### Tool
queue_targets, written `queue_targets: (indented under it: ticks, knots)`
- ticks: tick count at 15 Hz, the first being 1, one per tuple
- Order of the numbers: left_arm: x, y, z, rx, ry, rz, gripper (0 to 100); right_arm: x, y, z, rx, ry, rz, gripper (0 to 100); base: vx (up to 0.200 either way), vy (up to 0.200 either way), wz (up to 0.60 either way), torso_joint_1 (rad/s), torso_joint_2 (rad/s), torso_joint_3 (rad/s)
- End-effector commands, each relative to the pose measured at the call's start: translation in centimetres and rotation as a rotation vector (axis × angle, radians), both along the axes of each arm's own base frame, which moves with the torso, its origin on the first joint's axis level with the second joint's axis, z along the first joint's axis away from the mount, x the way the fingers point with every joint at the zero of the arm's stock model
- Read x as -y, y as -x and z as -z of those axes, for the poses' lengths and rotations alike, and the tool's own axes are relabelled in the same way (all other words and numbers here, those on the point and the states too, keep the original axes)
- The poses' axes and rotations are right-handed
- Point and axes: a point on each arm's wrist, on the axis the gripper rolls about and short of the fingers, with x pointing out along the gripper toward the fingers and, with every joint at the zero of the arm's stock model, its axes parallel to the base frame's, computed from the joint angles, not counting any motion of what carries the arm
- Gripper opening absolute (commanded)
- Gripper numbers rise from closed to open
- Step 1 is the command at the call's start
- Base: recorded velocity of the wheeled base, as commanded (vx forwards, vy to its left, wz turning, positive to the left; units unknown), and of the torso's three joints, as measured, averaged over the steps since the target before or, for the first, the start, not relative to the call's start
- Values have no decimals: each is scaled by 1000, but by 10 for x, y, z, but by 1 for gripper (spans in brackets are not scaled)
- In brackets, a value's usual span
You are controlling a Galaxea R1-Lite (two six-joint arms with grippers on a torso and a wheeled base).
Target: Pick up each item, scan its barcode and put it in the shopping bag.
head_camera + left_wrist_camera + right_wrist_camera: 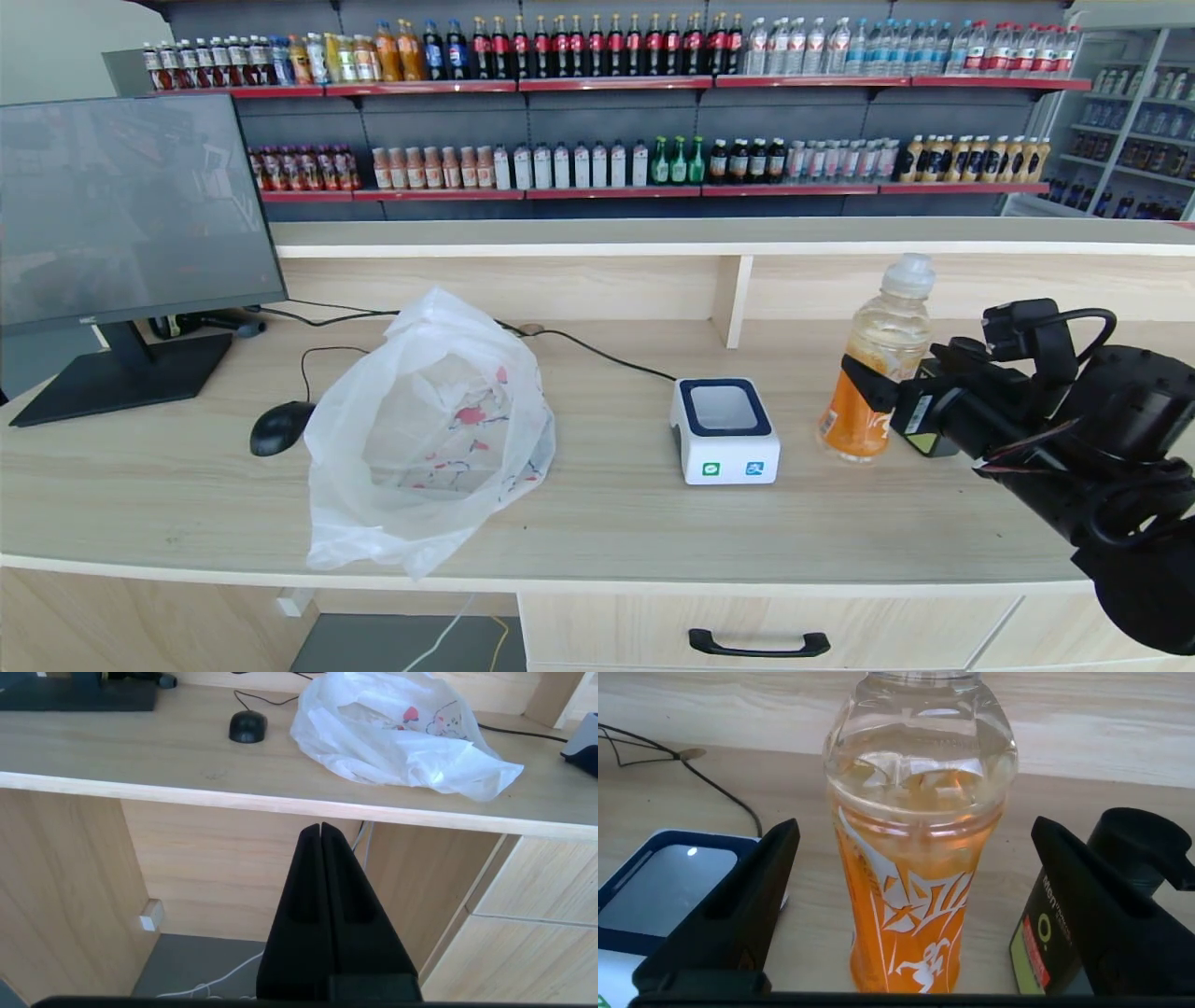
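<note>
Right end effector [915, 835] apart, one finger on each side of the upright orange drink bottle [920, 887], gaps showing on both sides.
Bottle stands toward the right end of the counter [607, 523], label orange with white graphics. Scanner [724, 429] sits near it toward mid-counter. Shopping bag [429, 434] lies open by the front edge, mouse [280, 427] beside it. Left end effector [320, 859] pressed together, below the front edge.

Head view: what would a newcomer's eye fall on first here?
The orange bottle stands upright on the right of the counter, with the open right pincer around it. A crumpled white plastic bag sits left of the small white scanner at the middle.
</note>
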Motion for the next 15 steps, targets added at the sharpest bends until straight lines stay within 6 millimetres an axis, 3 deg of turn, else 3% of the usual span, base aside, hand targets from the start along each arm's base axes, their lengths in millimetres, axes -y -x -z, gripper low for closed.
queue_targets:
  ticks: [1, 15]
  knots:
    - [0, 0, 0, 0, 0, 0, 0, -1, -7, 12, -8, 3, -1, 100, 0, 0, 0, 0, 0, 0]
    - [0, 0, 0, 0, 0, 0, 0, -4, -27, 51, -56, 34, 4, 100, 0, 0, 0, 0, 0, 0]
